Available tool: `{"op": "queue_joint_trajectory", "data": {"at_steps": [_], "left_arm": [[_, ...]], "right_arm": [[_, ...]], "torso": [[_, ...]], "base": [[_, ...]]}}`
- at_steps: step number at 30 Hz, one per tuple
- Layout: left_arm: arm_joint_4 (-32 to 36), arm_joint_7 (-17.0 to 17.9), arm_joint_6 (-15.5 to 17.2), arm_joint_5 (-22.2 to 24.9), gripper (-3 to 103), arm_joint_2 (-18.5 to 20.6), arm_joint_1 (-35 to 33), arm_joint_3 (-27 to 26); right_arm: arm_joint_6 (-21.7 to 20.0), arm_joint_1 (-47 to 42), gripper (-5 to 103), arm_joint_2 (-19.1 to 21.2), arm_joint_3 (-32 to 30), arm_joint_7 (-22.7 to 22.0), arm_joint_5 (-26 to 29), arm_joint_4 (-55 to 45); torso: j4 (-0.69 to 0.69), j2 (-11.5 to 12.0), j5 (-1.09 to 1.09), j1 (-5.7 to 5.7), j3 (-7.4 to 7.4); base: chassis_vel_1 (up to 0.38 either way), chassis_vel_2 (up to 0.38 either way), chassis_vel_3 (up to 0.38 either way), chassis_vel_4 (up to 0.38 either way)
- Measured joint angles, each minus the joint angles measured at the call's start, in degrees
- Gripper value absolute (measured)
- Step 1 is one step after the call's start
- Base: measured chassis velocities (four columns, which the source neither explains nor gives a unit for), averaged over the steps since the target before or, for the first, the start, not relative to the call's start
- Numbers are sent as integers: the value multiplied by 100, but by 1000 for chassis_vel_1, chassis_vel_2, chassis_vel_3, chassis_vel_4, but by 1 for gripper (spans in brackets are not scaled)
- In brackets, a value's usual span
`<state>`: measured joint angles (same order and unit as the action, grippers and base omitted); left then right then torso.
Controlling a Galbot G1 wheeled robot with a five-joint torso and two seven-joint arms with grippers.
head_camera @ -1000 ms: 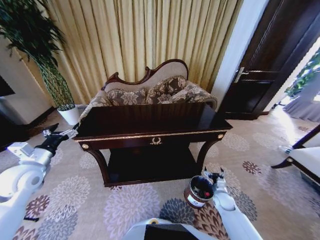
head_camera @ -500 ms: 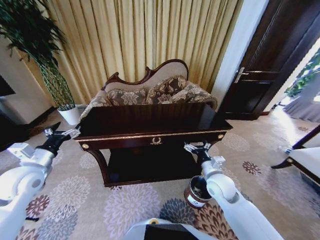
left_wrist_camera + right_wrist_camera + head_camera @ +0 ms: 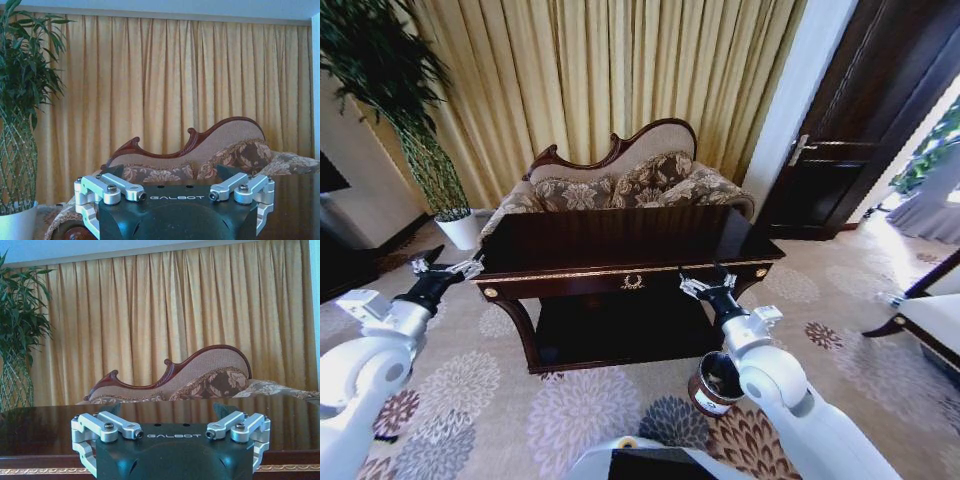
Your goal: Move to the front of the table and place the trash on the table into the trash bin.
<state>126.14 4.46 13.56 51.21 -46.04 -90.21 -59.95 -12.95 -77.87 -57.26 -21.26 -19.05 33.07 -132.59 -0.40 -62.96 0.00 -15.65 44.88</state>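
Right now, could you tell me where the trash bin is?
In the head view the trash bin stands on the patterned carpet in front of the table, by its right front leg, directly beside the right arm.

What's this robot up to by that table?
It stands facing the table. Its right tool is open, raised at the table's front edge above the bin on the carpet. Its left tool, also open, is by the table's left end. Neither holds anything.
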Motion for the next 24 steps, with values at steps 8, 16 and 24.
{"op": "queue_joint_trajectory", "data": {"at_steps": [8, 16, 24], "left_arm": [[10, -181, 5, -58, 100, -88, -297, -307], [-569, -592, -147, -164, 100, -177, -416, -688], [-780, -881, -305, -128, 100, -238, -629, -921]], "right_arm": [[18, -54, 100, 76, -99, 28, -109, 88], [61, -47, 100, 291, -463, 195, -112, 420], [68, -91, 100, 420, -598, 218, -56, 467]], "torso": [[0, 0, 0, 0, 0], [0, 0, 0, 0, 0], [1, 0, 0, -1, 0]], "base": [[0, 0, 0, 0], [0, 0, 0, 0], [42, -35, -42, 45]]}}
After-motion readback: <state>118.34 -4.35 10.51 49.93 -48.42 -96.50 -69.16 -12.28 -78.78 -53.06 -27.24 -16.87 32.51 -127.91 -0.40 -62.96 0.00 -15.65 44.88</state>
